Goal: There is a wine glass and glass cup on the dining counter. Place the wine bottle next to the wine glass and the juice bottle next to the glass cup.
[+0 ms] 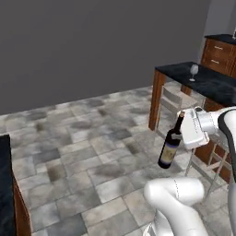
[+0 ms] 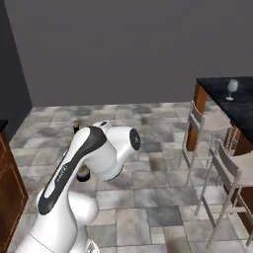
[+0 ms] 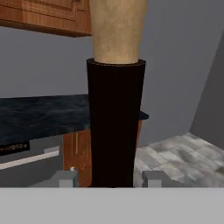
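Note:
My gripper [image 1: 183, 125] is shut on the neck of the wine bottle [image 1: 170, 145], a dark bottle with a cream label that hangs tilted above the tiled floor. In the hand view the bottle's dark neck and tan top [image 3: 116, 87] rise between my fingertips [image 3: 65, 177]. The wine glass [image 1: 194, 72] stands near the end of the black dining counter [image 1: 212, 85], to the right of and beyond the bottle. From the right base the glass [image 2: 232, 88] sits on the counter [image 2: 217, 89], and my arm hides most of the bottle. The glass cup and the juice bottle are out of view.
Pale stools [image 1: 177, 105] [image 2: 206, 123] [image 2: 237, 173] stand along the dining counter's near side. Another black worktop edge [image 1: 5, 184] on a wooden base is at the far left. A black worktop [image 3: 43, 113] with wooden cabinets lies beyond the bottle in the hand view.

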{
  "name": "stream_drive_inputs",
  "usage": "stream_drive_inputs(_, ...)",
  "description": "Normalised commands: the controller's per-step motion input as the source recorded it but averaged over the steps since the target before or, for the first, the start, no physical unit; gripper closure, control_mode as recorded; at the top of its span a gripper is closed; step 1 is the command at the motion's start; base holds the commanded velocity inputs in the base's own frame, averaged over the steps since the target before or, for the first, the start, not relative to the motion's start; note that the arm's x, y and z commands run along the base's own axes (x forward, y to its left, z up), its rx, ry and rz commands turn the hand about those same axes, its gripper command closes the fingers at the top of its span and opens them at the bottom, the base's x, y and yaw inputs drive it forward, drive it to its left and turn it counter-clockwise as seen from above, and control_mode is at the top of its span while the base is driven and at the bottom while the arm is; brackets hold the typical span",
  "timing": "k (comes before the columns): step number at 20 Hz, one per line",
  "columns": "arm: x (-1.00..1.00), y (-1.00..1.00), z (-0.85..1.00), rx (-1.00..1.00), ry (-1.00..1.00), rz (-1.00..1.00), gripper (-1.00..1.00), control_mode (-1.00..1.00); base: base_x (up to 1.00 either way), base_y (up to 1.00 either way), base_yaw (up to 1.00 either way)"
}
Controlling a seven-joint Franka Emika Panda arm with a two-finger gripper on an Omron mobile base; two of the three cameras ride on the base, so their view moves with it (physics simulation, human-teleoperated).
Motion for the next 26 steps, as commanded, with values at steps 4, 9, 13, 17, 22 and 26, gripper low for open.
stream_drive_inputs(4,0.0,0.0,0.0,0.0,0.0,0.0,1.0,1.0,0.0,0.05,-0.99)
stream_drive_inputs(9,0.0,0.0,0.0,0.0,0.0,0.0,1.0,1.0,0.0,0.06,-0.99)
stream_drive_inputs(13,0.0,0.0,0.0,0.0,0.0,0.0,1.0,1.0,0.12,0.17,-0.89)
stream_drive_inputs(17,0.0,0.0,0.0,0.0,0.0,0.0,1.0,1.0,0.45,0.38,-0.61)
stream_drive_inputs(22,0.0,0.0,0.0,0.0,0.0,0.0,1.0,1.0,0.53,0.46,-0.44)
stream_drive_inputs(26,0.0,0.0,0.0,0.0,0.0,0.0,1.0,1.0,0.55,0.6,-0.19)
